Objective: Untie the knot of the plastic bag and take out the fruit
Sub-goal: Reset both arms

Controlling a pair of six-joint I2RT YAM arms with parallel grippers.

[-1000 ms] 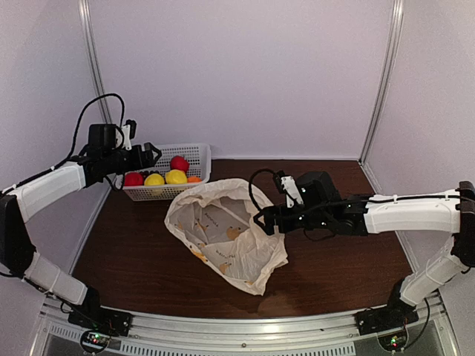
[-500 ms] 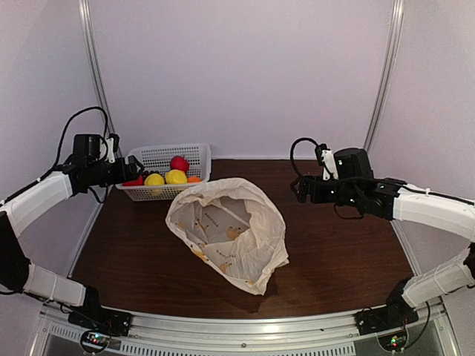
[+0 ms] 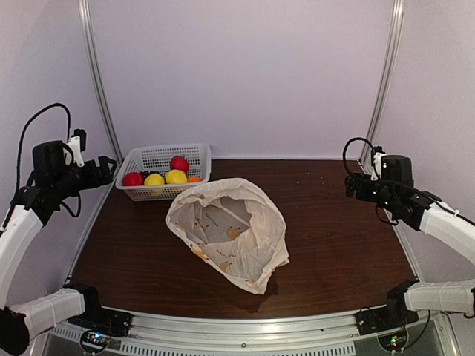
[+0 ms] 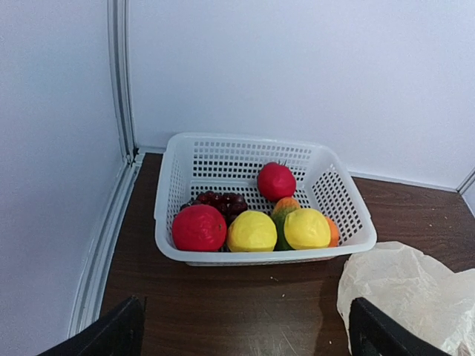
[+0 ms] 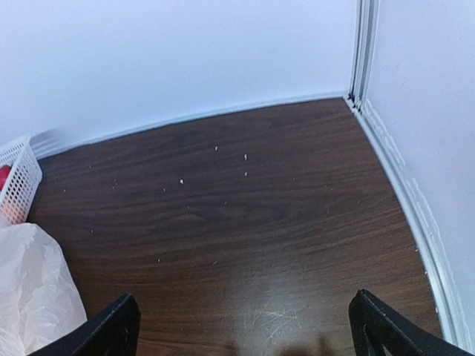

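Observation:
The plastic bag [image 3: 226,233] lies in the middle of the table with its mouth wide open; its knot is out of view. Inside I see only crumpled film. The fruit [image 4: 251,231], red, yellow and orange pieces plus dark grapes, sits in a white basket [image 3: 194,152] at the back left. My left gripper [image 3: 106,169] hovers left of the basket, open and empty; its wrist view looks down on basket and bag edge [image 4: 401,289]. My right gripper [image 3: 350,185] hangs open and empty at the far right, well away from the bag.
Metal frame posts [image 3: 96,81] stand at both back corners, and pale walls close the table on three sides. Bare dark wood [image 5: 245,222] lies under the right gripper [image 5: 245,326], with the bag's edge [image 5: 33,297] at its left.
Both arms have swung outward. The right gripper left the bag's rim and went to the far right. The left gripper drew back from the basket towards the left wall.

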